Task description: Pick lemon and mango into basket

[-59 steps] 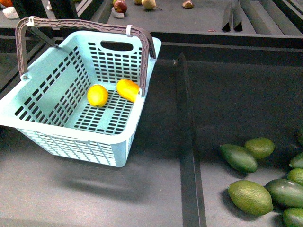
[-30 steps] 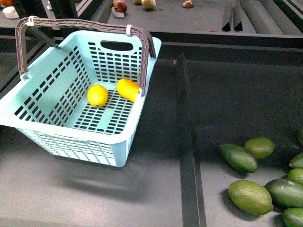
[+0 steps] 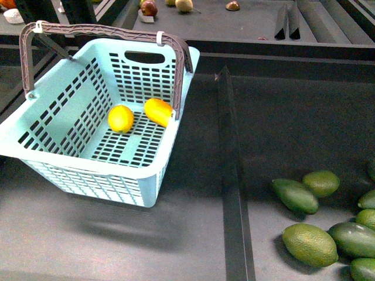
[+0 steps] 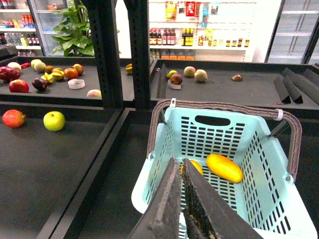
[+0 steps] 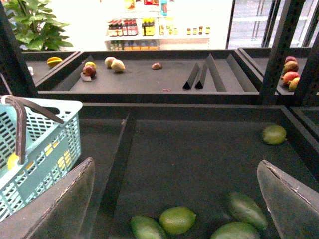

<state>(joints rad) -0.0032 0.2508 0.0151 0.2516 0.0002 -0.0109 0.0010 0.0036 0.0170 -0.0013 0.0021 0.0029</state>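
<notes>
The turquoise basket (image 3: 70, 170) with a brown handle (image 3: 99, 28) stands on the left of the dark shelf. Inside it lie the round yellow lemon (image 3: 120, 118) and, to its right, the longer orange-yellow mango (image 3: 158, 110). Neither arm shows in the front view. In the left wrist view my left gripper (image 4: 180, 167) is shut and empty, above the near end of the basket (image 4: 294, 219), with the lemon (image 4: 196, 167) partly hidden behind its tip and the mango (image 4: 224, 168) beyond. In the right wrist view my right gripper (image 5: 177, 174) is open and empty above green fruits; the basket (image 5: 50, 144) is at its side.
A raised divider (image 3: 231, 175) separates the basket's bay from the bay with several green oval fruits (image 3: 309, 244). A back shelf holds a red apple (image 3: 149, 7) and other fruit. Black shelf posts (image 4: 104, 50) stand behind the basket in the left wrist view.
</notes>
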